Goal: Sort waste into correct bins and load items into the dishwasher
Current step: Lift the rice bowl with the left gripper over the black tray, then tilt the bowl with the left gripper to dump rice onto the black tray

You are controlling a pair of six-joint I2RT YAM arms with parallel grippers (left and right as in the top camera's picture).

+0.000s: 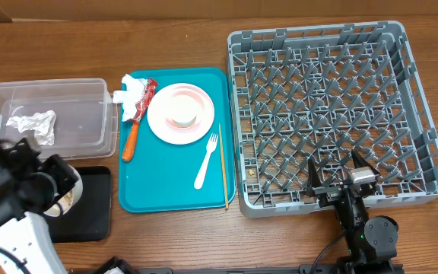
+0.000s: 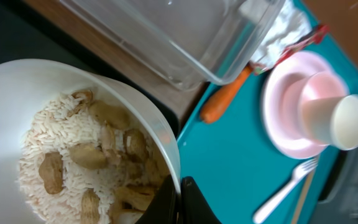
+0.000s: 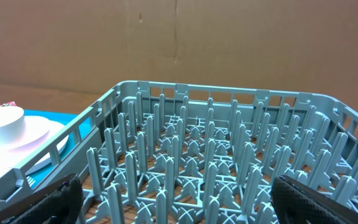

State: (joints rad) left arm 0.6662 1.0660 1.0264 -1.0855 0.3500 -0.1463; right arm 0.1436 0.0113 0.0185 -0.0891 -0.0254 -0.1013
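My left gripper (image 2: 180,200) is shut on the rim of the white bowl (image 2: 17,81), which holds white rice and brownish scraps (image 2: 79,162). In the overhead view it (image 1: 65,190) holds the bowl over the black tray (image 1: 97,209). The clear tub (image 1: 90,91) holds a crumpled white napkin. On the teal tray lie the white napkin (image 1: 126,97), red wrapper (image 1: 144,95), carrot (image 1: 131,141), pink plate (image 1: 162,122) carrying the pink bowl (image 2: 309,102) and white cup (image 2: 348,121), fork (image 1: 206,161) and chopstick (image 1: 223,164). My right gripper (image 1: 338,169) is open and empty over the grey rack's (image 1: 401,46) front edge.
The teal serving tray (image 1: 166,190) lies between the bins and the rack. The rack's upright pegs (image 3: 210,162) stand right in front of my right gripper (image 3: 188,202). The wooden table (image 1: 52,38) shows around everything.
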